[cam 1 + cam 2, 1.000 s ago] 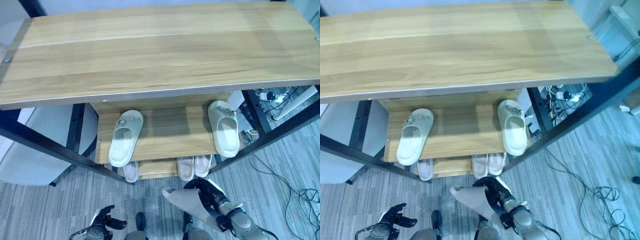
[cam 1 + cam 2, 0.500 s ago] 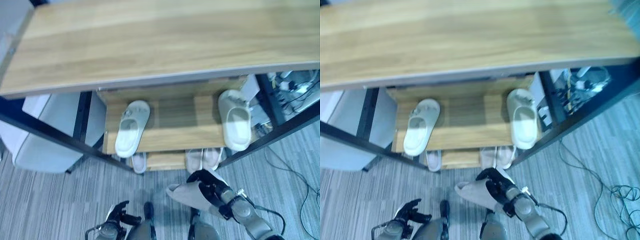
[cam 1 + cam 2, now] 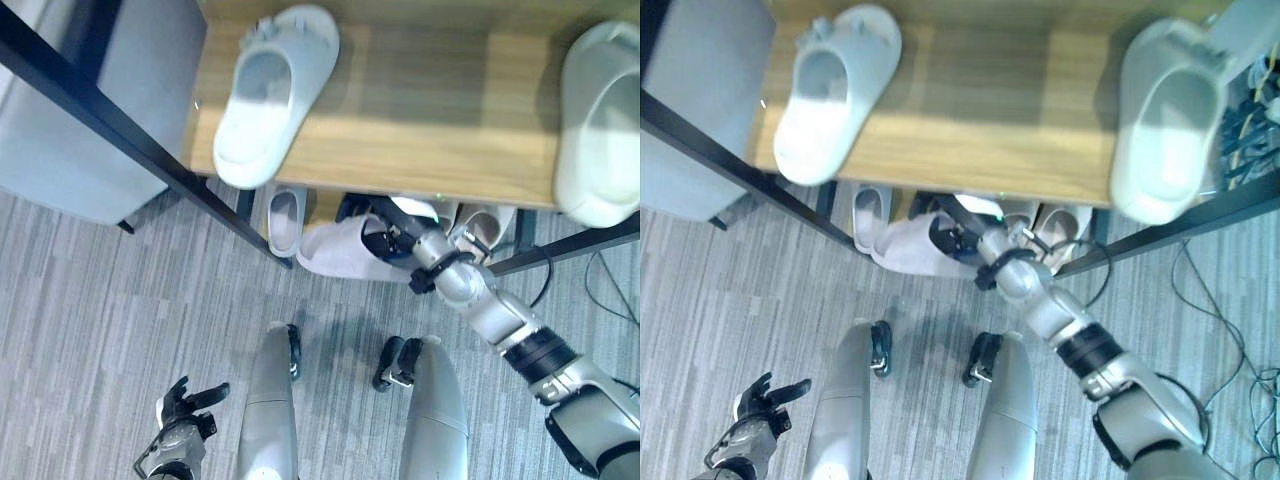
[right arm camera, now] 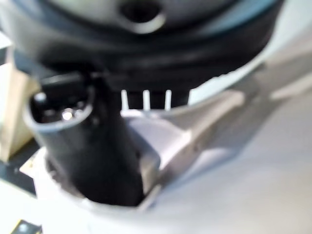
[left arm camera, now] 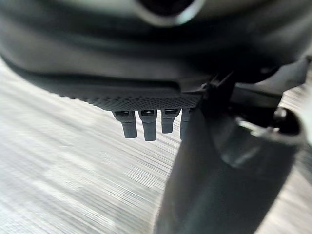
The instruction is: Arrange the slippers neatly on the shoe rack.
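One hand works, one idles. Nearest, low over the grey floor, the left hand hangs with fingers loosely spread, holding nothing, well apart from the rack.

Next out, the right hand is clamped on a pale slipper; in the right wrist view the thumb sits inside the slipper's opening with the fingers on its outside. It is held at the front edge of the lowest tier, just under the middle shelf. Judgement: the slipper is about to go in on the bottom tier.

Beside it on that tier, one small slipper to its left and a pair to its right, all partly hidden by the shelf above.

Farther up, a white slipper overhangs the middle shelf's front edge, toe angled; another sits at the far right, also overhanging.

Risks, as judged:
- Carried slipper or wrist knocks the shelf edge above, since clearance looks tight.
- Sliding in could shove the neighbours crooked.
- Black frame bar stands near the approach; the slipper's toe may snag it.
- Overhanging upper slippers could be bumped off.
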You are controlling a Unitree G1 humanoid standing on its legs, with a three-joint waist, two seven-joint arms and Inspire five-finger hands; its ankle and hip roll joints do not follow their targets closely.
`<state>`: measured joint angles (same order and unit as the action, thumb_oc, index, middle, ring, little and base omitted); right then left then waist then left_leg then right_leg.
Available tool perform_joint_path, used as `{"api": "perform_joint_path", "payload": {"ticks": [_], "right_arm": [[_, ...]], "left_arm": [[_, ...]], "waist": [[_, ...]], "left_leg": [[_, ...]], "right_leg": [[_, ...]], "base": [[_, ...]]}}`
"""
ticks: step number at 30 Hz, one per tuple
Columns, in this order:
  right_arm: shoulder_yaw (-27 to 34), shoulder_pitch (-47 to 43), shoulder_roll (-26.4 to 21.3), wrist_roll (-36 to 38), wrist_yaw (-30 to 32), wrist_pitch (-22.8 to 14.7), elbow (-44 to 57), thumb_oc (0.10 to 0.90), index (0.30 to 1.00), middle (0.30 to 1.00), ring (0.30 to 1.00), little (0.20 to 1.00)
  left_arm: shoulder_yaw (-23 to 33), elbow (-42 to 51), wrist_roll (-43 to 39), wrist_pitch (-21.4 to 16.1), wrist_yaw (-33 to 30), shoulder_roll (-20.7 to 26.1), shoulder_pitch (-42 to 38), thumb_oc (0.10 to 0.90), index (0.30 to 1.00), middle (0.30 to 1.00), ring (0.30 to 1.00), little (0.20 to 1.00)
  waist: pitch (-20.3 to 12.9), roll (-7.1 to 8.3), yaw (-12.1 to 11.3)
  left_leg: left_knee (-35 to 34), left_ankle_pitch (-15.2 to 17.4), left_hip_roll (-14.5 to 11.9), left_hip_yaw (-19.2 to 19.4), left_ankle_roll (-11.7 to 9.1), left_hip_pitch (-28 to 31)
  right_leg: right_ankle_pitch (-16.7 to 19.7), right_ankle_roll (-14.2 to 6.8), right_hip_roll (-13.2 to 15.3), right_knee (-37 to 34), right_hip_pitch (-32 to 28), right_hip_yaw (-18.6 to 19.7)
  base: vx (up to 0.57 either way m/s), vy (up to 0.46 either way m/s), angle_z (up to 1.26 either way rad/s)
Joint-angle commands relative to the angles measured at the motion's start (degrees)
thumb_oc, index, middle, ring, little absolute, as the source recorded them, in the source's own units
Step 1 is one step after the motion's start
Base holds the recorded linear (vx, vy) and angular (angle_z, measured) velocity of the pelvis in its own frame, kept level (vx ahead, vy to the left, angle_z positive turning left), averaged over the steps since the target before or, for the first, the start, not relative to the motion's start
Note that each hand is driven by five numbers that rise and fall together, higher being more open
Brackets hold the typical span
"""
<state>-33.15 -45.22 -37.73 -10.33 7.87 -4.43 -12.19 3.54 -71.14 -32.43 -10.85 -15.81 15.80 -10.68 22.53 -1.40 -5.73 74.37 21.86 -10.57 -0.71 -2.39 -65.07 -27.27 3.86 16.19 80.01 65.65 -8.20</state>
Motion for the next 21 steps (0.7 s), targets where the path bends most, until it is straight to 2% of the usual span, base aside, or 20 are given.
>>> {"api": "perform_joint_path", "payload": {"ticks": [1,2,3,5,8,12,17,21], "right_arm": [[-0.2,-10.8,-2.8,4.0,4.1,-6.1,7.8,0.4,0.3,0.3,0.3,0.3],[-0.3,-11.0,-2.8,4.1,4.1,-6.1,7.7,0.4,0.3,0.3,0.3,0.3],[-1.0,-14.5,-4.8,5.5,4.2,-6.9,9.0,0.4,0.3,0.3,0.3,0.3],[-3.3,-20.2,-7.5,5.8,4.7,-7.2,9.4,0.4,0.3,0.3,0.3,0.3],[-6.7,-25.9,-9.6,7.5,4.4,-7.8,10.5,0.4,0.3,0.3,0.3,0.3],[-10.4,-32.4,-10.0,17.2,3.5,-9.2,7.2,0.4,0.3,0.3,0.3,0.3],[-12.6,-36.6,-7.5,30.7,3.6,-11.7,0.1,0.4,0.3,0.3,0.3,0.3],[-13.1,-39.1,-6.5,34.9,4.3,-13.4,-3.2,0.4,0.3,0.3,0.3,0.3]], "left_arm": [[0.6,0.1,-6.1,-3.1,-2.9,3.2,1.9,0.8,0.9,0.9,0.9,0.9],[0.6,0.1,-6.1,-3.1,-2.8,3.2,1.8,0.8,0.9,0.9,0.9,0.9],[0.7,0.5,-9.0,-3.9,-3.5,3.3,1.7,0.8,0.9,0.9,0.9,0.9],[0.6,0.8,-10.7,-4.2,-3.7,3.8,1.5,0.8,0.9,0.9,0.9,0.9],[0.3,0.6,-12.0,-4.5,-4.2,4.7,1.4,0.8,0.9,0.9,0.9,0.9],[-1.6,0.9,-14.9,-5.0,-3.9,5.5,1.1,0.8,0.9,0.9,0.9,0.9],[-1.4,0.4,-20.4,-7.1,-5.2,6.9,-0.1,0.8,0.9,0.9,0.9,0.9],[1.1,0.0,-24.3,-8.9,-6.1,8.0,0.6,0.8,0.9,0.9,0.9,0.9]], "waist": [[-4.6,0.44,-0.2],[-4.8,0.39,-0.2],[-5.4,0.48,-0.1],[-5.2,0.52,-0.1],[-4.3,0.68,-0.1],[-2.4,0.58,-0.1],[2.0,-0.24,-0.2],[4.1,-0.37,-0.5]], "left_leg": [[9.8,7.9,0.5,-1.3,1.1,-5.8],[10.3,8.1,0.5,-1.4,1.0,-6.4],[15.8,10.0,0.7,-2.3,1.2,-10.3],[22.4,12.2,0.6,-3.1,1.2,-14.5],[29.3,14.1,0.7,-4.7,1.3,-18.3],[38.7,16.6,1.7,-7.7,1.4,-23.1],[47.6,19.1,2.8,-10.4,1.3,-24.9],[50.4,20.2,3.0,-11.0,1.1,-24.9]], "right_leg": [[-6.3,-3.5,-0.8,4.3,5.3,9.0],[-6.5,-3.5,-0.8,4.8,5.9,9.0],[-8.0,-2.9,-0.8,10.2,10.0,9.8],[-10.1,-2.5,-0.7,16.7,14.5,11.1],[-11.9,-2.3,-1.0,24.2,18.1,12.8],[-14.2,-2.0,-1.8,34.9,23.2,16.9],[-17.1,-1.1,-2.0,44.3,24.3,20.6],[-18.0,-1.1,-2.1,48.0,24.3,22.7]], "base": [[0.04,-0.015,0.08],[0.07,-0.034,0.09],[0.08,-0.025,0.04],[0.08,-0.025,0.0],[0.06,-0.027,-0.09],[0.09,-0.023,0.07],[0.07,-0.004,0.11],[0.03,-0.001,0.08]]}}
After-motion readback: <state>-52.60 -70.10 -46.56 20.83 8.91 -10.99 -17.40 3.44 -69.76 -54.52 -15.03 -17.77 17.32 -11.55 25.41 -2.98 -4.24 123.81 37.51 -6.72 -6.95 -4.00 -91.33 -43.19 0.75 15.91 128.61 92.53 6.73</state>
